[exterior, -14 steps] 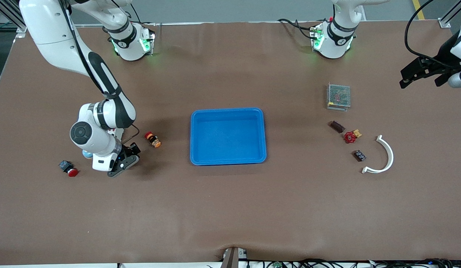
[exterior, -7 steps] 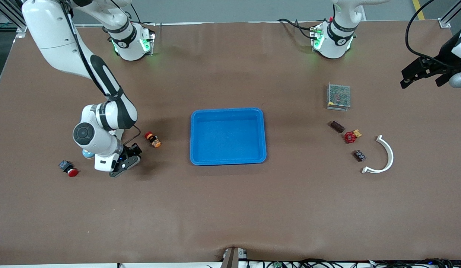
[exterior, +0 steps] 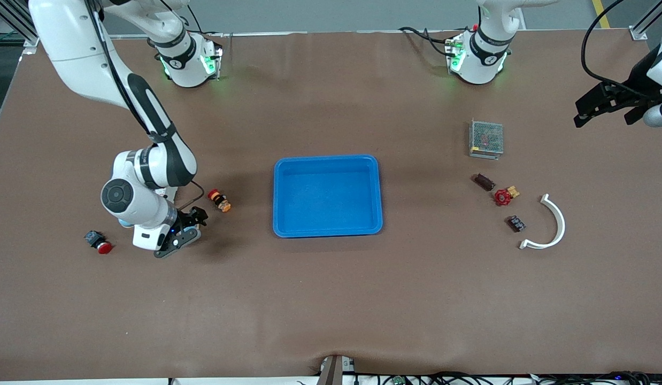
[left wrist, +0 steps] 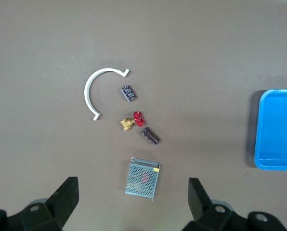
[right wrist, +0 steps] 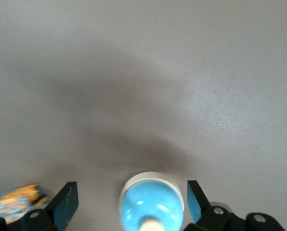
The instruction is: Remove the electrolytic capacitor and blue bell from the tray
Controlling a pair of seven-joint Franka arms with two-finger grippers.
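Nearest to you on the tabletop (exterior: 331, 310), toward the right arm's end, the right gripper (exterior: 177, 240) sits low over the surface with its jaws spread wide and nothing between them. In the right wrist view the blue bell (right wrist: 152, 202) stands free on the tabletop between the open fingers (right wrist: 65, 204), so you can take it as released and set down outside the tray (exterior: 328, 231). Beside it lie a red-capped push button (exterior: 98, 241) and a small red-and-orange part (exterior: 220, 200).

The tray itself, at mid-table, looks empty in both the front and left wrist views. You are, by my reading, at the close of the bell's removal.

Farther off, toward the left arm's end, a dark cylindrical part (exterior: 484, 182) that may be the electrolytic capacitor lies outside the tray, near a red valve handle (exterior: 503, 197), a small dark block (exterior: 516, 223), a white curved piece (exterior: 550, 224) and the grey mesh box (exterior: 486, 138). The left gripper (exterior: 603, 104) waits high there, jaws open and empty.

Your next move calls for lifting the right gripper straight up, clear of the bell, without nudging it.
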